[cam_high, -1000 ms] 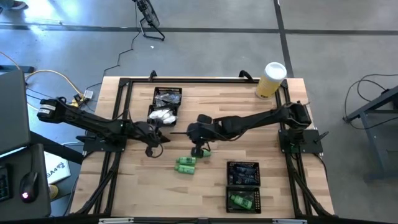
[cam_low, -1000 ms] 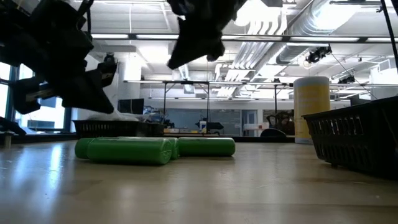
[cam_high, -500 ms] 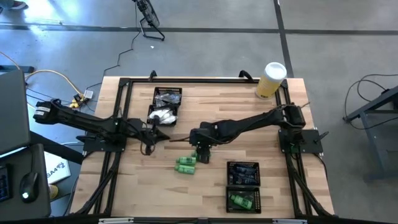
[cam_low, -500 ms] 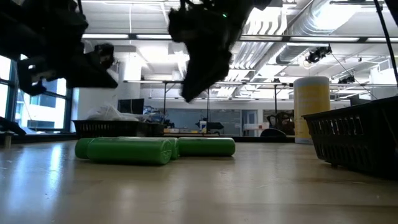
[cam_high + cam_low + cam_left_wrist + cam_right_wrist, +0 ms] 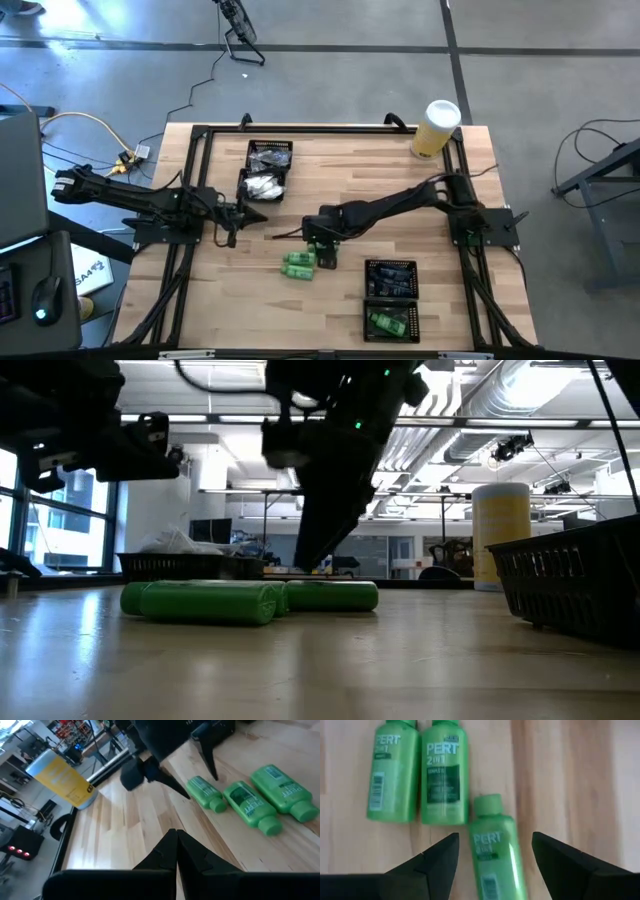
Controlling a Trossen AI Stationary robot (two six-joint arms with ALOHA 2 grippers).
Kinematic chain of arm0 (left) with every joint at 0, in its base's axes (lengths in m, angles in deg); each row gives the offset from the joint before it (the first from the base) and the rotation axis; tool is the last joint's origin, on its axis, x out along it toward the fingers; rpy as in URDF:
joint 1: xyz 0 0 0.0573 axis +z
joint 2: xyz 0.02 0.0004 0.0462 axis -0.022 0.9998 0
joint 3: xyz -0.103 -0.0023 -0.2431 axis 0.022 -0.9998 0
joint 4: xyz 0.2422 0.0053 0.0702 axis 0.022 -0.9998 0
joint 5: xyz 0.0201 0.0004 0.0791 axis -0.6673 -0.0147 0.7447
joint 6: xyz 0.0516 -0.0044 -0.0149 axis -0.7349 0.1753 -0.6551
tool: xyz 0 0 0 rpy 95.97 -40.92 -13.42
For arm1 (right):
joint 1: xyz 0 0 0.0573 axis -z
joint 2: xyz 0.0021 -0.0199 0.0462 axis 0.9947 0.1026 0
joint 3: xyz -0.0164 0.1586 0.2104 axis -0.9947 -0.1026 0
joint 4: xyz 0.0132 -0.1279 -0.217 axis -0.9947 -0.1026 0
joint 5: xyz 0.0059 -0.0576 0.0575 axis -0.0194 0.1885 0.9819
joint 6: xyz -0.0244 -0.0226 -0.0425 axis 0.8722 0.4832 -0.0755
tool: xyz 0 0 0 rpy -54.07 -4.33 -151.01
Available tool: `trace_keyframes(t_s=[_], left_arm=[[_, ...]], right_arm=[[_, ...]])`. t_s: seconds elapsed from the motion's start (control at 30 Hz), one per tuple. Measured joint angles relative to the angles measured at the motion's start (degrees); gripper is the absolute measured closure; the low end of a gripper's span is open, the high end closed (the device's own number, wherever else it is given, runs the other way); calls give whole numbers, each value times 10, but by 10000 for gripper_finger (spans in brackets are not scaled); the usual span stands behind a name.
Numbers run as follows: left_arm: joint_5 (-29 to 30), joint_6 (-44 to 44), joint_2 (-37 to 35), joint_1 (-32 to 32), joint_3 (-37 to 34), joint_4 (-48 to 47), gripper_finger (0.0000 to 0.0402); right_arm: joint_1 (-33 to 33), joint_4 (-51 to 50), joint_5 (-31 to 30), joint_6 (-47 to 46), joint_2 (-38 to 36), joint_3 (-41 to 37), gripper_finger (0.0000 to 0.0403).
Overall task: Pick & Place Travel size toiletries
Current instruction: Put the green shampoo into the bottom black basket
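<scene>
Bottles of green Pert shampoo [image 5: 492, 847], three lying side by side on the wooden tabletop [image 5: 430, 200], look light, stiff and slick, so I judge the mid-body best for a grip. The right end effector [image 5: 492, 857] hangs wide open straddling the nearest one; the left end effector [image 5: 176, 851] waits pinched shut nearby, empty, with industrial room beyond

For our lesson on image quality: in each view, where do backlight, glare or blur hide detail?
Low view: both arms are black silhouettes against bright ceiling lights, and the table shows sheen. Right wrist view: the green bottles are soft, though their labels read; the open fingers are featureless dark shapes. High view: evenly lit.
</scene>
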Motion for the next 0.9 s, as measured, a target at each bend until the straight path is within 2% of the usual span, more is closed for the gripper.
trace_keyframes(t_s=[0.47, 0.9], left_arm=[[2, 0, -5, 0, 0, -21, 401], [1, 0, -4, 0, 0, -23, 402]], right_arm=[[0, 29, 12, 16, 48, 1, 159], [0, 26, 9, 16, 50, 1, 204]])
